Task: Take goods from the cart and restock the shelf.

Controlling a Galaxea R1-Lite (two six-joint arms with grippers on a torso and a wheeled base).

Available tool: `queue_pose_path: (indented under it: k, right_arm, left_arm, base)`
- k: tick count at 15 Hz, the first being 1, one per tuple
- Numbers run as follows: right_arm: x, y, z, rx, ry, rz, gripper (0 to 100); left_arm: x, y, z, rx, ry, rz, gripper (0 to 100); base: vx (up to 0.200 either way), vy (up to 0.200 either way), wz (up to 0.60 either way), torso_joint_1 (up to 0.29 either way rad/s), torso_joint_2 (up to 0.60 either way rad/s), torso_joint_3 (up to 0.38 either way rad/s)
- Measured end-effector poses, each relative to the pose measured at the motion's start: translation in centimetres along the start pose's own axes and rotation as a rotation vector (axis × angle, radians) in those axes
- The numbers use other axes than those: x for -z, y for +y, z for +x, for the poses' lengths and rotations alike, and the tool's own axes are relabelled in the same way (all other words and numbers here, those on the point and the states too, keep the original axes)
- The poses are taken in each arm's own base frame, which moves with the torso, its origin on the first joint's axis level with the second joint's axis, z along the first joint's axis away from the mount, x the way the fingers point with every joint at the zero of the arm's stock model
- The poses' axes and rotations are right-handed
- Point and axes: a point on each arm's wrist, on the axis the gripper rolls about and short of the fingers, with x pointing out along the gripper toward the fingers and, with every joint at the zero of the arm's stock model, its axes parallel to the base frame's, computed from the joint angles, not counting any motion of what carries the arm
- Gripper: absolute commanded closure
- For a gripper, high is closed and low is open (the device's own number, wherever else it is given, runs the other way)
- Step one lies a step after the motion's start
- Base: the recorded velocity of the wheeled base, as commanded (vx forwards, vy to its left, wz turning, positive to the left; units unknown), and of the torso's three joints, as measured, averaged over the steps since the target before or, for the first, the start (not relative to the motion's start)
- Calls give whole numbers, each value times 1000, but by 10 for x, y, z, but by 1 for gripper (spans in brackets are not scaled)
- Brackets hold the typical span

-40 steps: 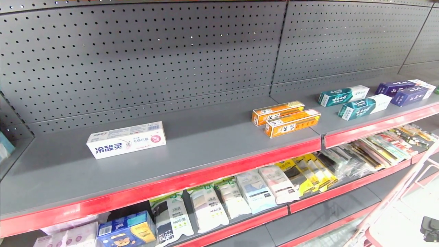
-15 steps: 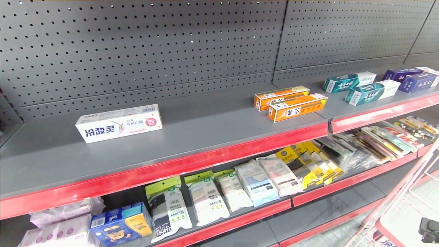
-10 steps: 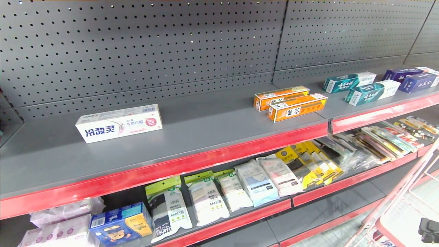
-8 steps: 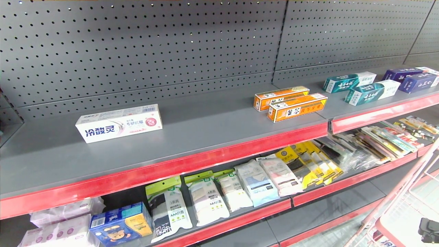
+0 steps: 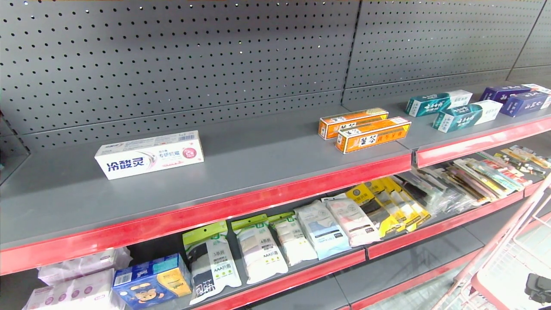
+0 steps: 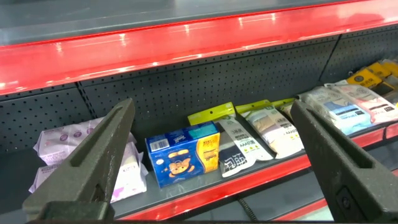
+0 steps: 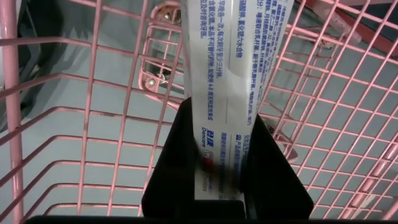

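My right gripper [image 7: 221, 165] is shut on a long white toothpaste box [image 7: 231, 56] inside the pink wire cart [image 7: 93, 130]. The box runs lengthwise out from between the jaws, above the cart's mesh floor. In the head view the cart [image 5: 501, 262] stands at the lower right, below the shelf. A matching white toothpaste box [image 5: 149, 154] lies on the grey top shelf [image 5: 241, 168], left of centre. My left gripper [image 6: 211, 168] is open with nothing in it, facing the lower shelf level.
Two orange boxes [image 5: 364, 129], teal boxes [image 5: 454, 109] and purple boxes [image 5: 516, 100] lie further right on the top shelf. The lower shelf holds bagged goods [image 5: 258, 252], a blue carton [image 6: 183, 154] and tissue packs [image 6: 62, 149]. Bare shelf surface lies between the white and orange boxes.
The head camera shifted after the oldest frame, so the shelf sits a little higher and nearer. Over the last second nothing on the shelf has moved.
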Motion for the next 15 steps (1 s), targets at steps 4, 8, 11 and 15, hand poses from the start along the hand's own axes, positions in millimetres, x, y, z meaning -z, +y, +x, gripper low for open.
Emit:
queue_pose_path:
  k: [4, 8, 11, 15]
  right_arm:
    - [-1, 0, -1, -3, -10, 21, 100]
    - [-6, -2, -13, 36, -41, 47, 100]
    - [-11, -5, -28, 81, -31, 75, 100]
    - [-20, 0, -50, 135, 3, 63, 100]
  left_arm:
    - [0, 0, 0, 0, 0, 0, 0]
    - [0, 0, 0, 0, 0, 0, 0]
    - [0, 0, 0, 0, 0, 1, 0]
    - [0, 0, 0, 0, 0, 0, 0]
  base:
    - [0, 0, 0, 0, 0, 0]
    - [0, 0, 0, 0, 0, 0]
    - [0, 0, 0, 0, 0, 0]
    - [0, 0, 0, 0, 0, 0]
